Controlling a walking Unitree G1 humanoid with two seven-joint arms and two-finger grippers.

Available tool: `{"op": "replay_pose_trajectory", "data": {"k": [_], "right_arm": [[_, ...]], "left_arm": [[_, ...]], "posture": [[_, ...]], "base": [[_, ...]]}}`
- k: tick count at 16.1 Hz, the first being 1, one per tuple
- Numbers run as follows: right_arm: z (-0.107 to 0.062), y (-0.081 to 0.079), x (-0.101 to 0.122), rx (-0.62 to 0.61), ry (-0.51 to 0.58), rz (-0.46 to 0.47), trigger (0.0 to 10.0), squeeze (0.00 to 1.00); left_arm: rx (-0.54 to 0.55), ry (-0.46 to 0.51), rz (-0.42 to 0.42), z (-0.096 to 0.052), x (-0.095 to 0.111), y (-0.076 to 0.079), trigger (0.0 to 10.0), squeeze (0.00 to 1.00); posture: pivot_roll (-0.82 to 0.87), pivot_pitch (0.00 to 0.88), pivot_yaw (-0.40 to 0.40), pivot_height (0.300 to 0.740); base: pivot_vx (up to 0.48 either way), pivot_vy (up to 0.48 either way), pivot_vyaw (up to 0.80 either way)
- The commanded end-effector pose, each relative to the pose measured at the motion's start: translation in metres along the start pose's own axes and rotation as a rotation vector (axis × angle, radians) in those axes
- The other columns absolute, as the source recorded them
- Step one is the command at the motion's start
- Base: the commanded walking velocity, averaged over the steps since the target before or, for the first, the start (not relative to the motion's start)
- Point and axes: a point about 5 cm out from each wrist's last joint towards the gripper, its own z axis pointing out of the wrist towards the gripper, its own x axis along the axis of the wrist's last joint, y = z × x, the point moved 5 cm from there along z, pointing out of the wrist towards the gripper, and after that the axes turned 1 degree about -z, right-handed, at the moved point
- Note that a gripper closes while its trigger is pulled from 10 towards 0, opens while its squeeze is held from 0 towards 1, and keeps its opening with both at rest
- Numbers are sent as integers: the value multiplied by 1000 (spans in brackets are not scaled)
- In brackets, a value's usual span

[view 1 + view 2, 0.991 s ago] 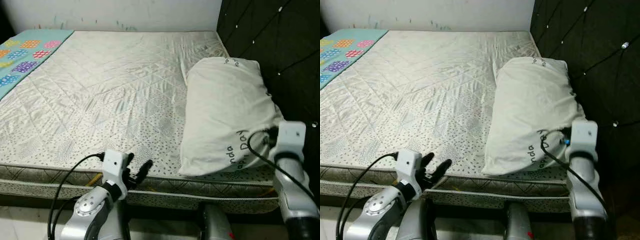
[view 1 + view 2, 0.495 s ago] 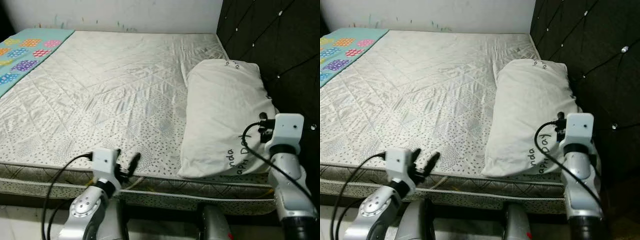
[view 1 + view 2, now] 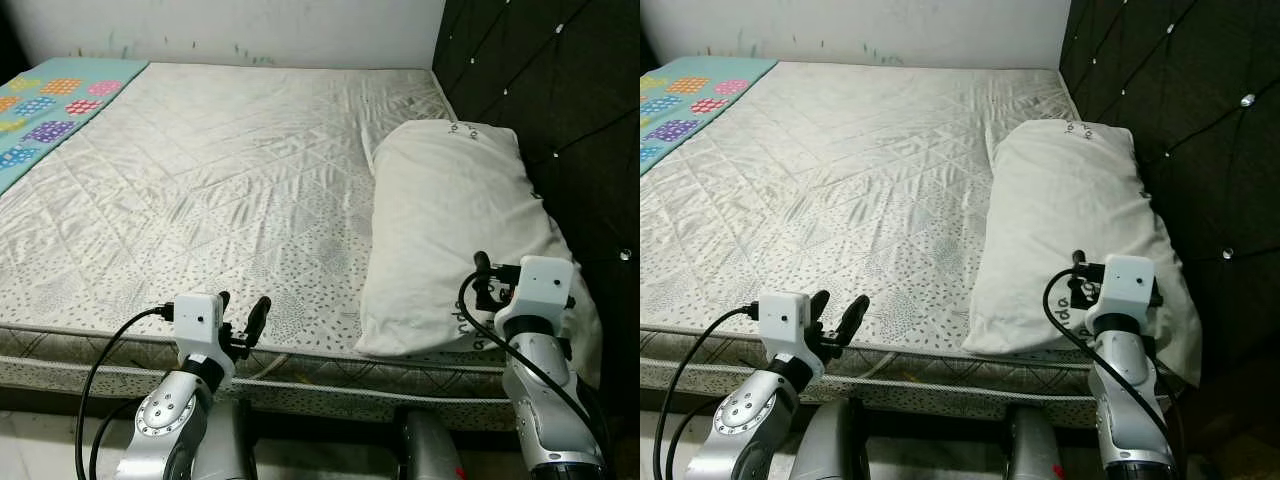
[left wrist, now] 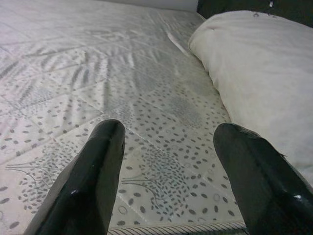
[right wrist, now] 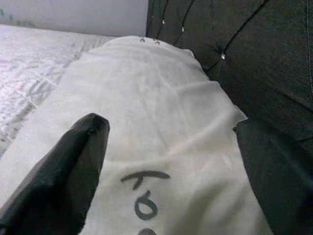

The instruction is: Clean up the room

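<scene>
At lower left, our left gripper hovers at the bed edge, fingers spread and empty. At right, the pillow lies along the headboard, long axis running from lower frame to upper. Our right gripper has moved in over the pillow's near end, fingers open: the pillow is not yet grasped.
</scene>
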Motion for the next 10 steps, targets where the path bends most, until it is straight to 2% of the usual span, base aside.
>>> {"op": "replay_pose_trajectory", "data": {"k": [1,5,8,9,10], "right_arm": [[0,-3,7,22,17,16,10000,1000],[-5,-1,-5,39,-26,21,10000,1000],[-7,-9,-10,73,-56,10,10000,1000],[-7,-17,-14,92,-100,9,10000,0],[-6,-20,-15,100,-116,16,10000,0]], "left_arm": [[33,33,23,3,8,-5,10000,0],[79,53,33,2,10,-11,10000,0],[78,56,29,4,9,-9,10000,0],[79,58,27,5,9,-8,10000,0],[80,59,27,5,9,-8,10000,0]], "posture": [[-86,0,1,570],[-89,0,0,570],[-96,0,-2,570],[-100,0,-3,570],[-100,0,-3,570]], "base": [[0,0,0],[0,0,0],[0,0,0],[0,0,0],[0,0,0]]}}
